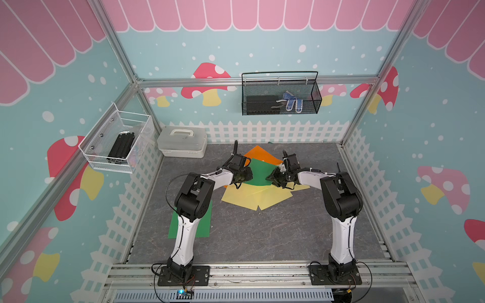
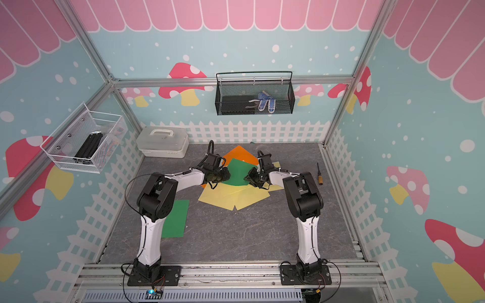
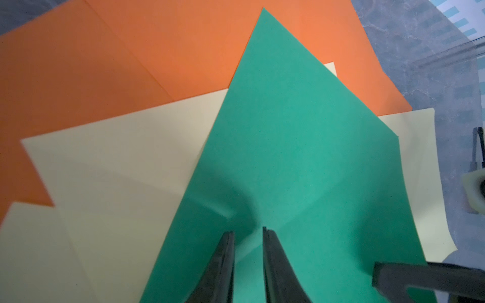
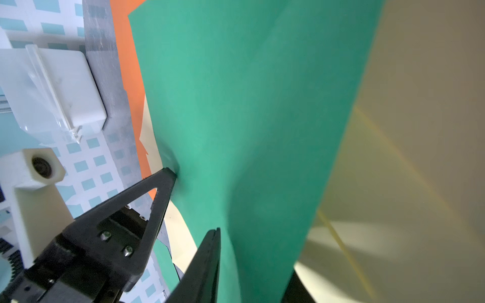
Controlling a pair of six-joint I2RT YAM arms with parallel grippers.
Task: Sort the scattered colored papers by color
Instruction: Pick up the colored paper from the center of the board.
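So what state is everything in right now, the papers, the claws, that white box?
middle green sheet: topmost, one edge lifted
other green sheet: flat, alone beside left arm
yellow sheets: overlapping, partly under green
orange sheets: partly under green
left gripper: slightly open, tips on middle green sheet
right gripper: open around lifted edge
white box: lid closed

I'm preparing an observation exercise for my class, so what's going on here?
Coloured paper is being sorted. The left hand and right hand meet opposite edges of the green sheet topping a pile of yellow sheets and orange sheets. It is buckling, but a firm grip is unclear. A second green sheet lies apart on the table.
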